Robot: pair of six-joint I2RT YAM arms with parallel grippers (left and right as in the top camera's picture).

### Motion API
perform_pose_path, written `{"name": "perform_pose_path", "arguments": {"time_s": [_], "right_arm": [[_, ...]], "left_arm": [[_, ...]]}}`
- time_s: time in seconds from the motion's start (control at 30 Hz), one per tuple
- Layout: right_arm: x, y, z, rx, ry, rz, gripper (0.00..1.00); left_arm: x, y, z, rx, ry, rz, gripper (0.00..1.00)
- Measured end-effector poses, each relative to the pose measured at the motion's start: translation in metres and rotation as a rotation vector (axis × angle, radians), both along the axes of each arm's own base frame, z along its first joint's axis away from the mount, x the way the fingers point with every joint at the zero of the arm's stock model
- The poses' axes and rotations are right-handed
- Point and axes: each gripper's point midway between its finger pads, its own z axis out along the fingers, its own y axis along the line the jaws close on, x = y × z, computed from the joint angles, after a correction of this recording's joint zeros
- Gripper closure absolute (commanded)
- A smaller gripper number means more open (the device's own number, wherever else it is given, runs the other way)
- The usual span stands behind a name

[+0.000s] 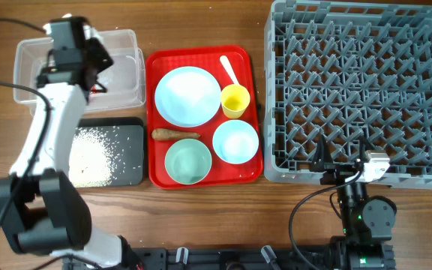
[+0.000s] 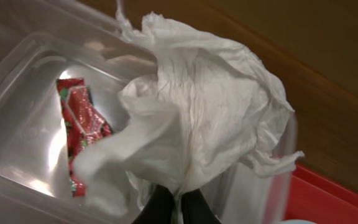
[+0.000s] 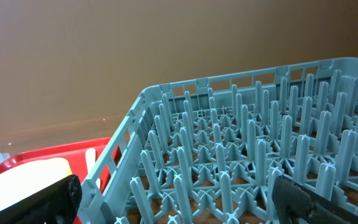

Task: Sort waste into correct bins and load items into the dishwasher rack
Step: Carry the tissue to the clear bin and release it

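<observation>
Left gripper (image 2: 178, 200) is pinched fully shut on the crumpled white tissue (image 2: 197, 112), which billows out from between the dark fingertips and hangs over the clear plastic tub (image 2: 17, 81). Under the tissue, flat on the tub's floor, lies the red printed wrapper (image 2: 79, 124). From overhead the tub sits just left of the red serving tray (image 1: 153, 112), level with the tray's far half, and the left arm's wrist covers much of it.

Also left of the red tray, level with its near half, is the black tray (image 1: 130, 131), with loose white rice grains (image 1: 96, 154) scattered over it.

On the red tray itself are the pale blue plate (image 1: 187, 95) at the far left, the yellow cup (image 1: 235, 100) touching the plate's right edge, and the white spoon (image 1: 229, 69) just beyond the cup. The brown carrot-like stick (image 1: 175, 135) lies in front of the plate. One bowl (image 1: 188, 161) and a second bowl (image 1: 235, 140) fill the near end.

Right of the red tray, close against it, stands the grey dishwasher rack (image 1: 280, 90), with nothing among its pegs. The right gripper (image 3: 173, 199) is spread wide with nothing in it, held well above the table, over the rack's near wall.
</observation>
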Motion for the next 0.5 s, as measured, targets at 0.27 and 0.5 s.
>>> {"name": "perform_pose_path", "arguments": {"time_s": [0.27,0.5], "right_arm": [[0.000,0.000,0.000,0.000,0.000,0.000,0.00],[0.000,0.000,0.000,0.000,0.000,0.000,0.00]], "left_arm": [[0.006,0.029,-0.042,-0.079,0.050,0.025,0.90],[0.020,0.029,-0.077,-0.092,0.072,0.020,0.25]]}}
